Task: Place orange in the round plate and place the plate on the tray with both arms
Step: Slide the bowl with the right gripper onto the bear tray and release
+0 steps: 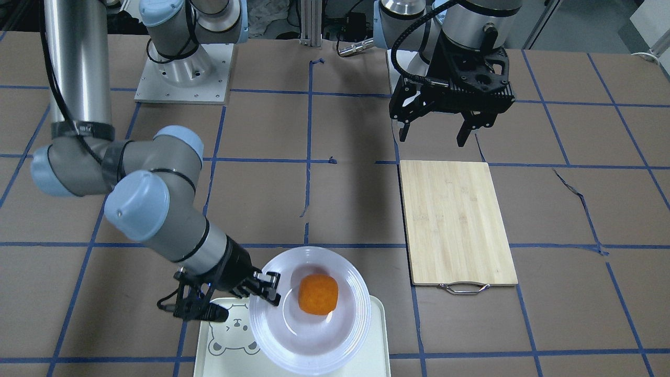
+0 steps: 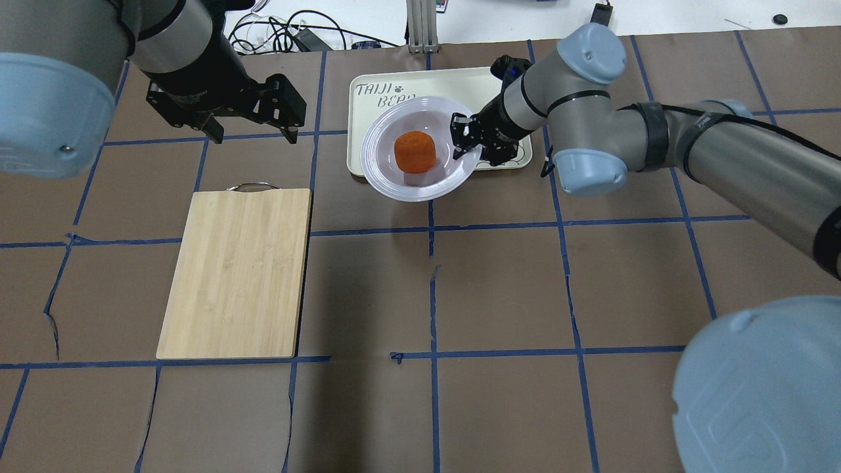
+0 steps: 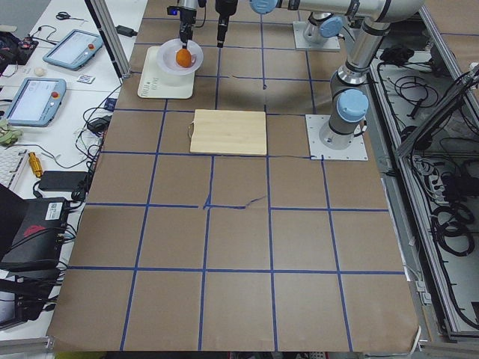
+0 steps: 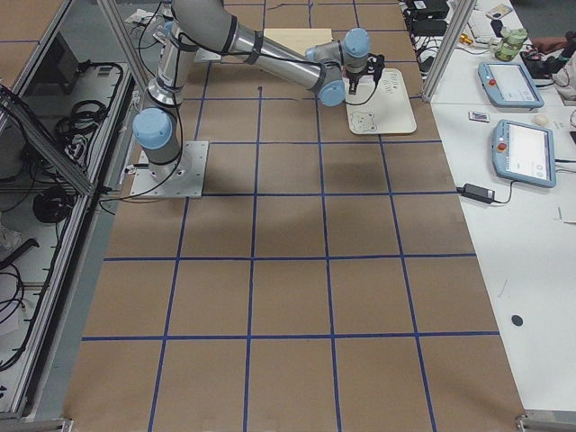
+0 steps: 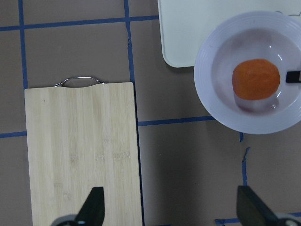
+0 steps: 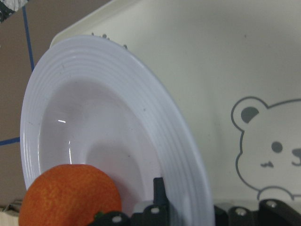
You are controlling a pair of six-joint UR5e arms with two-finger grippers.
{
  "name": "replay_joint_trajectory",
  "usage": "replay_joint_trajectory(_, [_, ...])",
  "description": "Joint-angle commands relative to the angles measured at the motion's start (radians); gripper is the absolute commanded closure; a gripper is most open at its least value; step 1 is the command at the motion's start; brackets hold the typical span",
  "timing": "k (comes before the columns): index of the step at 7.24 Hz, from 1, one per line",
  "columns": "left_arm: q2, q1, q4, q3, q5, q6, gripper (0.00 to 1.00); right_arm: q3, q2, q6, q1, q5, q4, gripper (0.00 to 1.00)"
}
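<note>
The orange lies in the sunken centre of the round plate. That plate is over the tray, tilted a little, and overhangs the tray's edge nearest the robot. My right gripper is shut on the plate's rim, with one finger inside the bowl beside the orange and the tray's bear face just past it. My left gripper hangs open and holds nothing, above the table by the wooden board's handle end, well apart from the plate.
A wooden cutting board with a metal handle lies on the brown, blue-taped table on my left side. Tablets and cables sit on a side bench beyond the tray.
</note>
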Motion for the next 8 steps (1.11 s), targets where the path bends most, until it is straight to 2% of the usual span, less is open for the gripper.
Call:
replay_joint_trajectory(1, [0.000, 0.003, 0.001, -0.003, 0.000, 0.001, 0.00, -0.136, 0.145, -0.018, -0.045, 0.001, 0.006, 1.00])
replay_joint_trajectory(3, [0.000, 0.004, 0.001, -0.003, 0.000, 0.001, 0.00, -0.127, 0.150, -0.038, -0.054, 0.001, 0.007, 1.00])
replay_joint_trajectory(4, [0.000, 0.004, 0.001, -0.003, 0.000, 0.001, 0.00, -0.103, 0.144, -0.038, -0.054, -0.004, 0.007, 0.95])
replay_joint_trajectory(5, [0.000, 0.004, 0.001, -0.003, 0.000, 0.001, 0.00, -0.095, 0.138, -0.036, -0.057, -0.018, 0.004, 0.66])
replay_joint_trajectory(6, [0.000, 0.004, 0.001, -0.003, 0.000, 0.001, 0.00, -0.095, 0.135, -0.036, -0.066, -0.039, 0.004, 0.26])
replay_joint_trajectory(7, [0.000, 0.004, 0.001, -0.001, 0.000, 0.001, 0.00, -0.095, 0.126, -0.067, -0.077, -0.048, 0.004, 0.22])
replay_joint_trajectory(8, [0.000, 0.004, 0.001, -0.003, 0.000, 0.001, 0.00, -0.096, 0.115, -0.094, -0.103, -0.052, 0.006, 0.11])
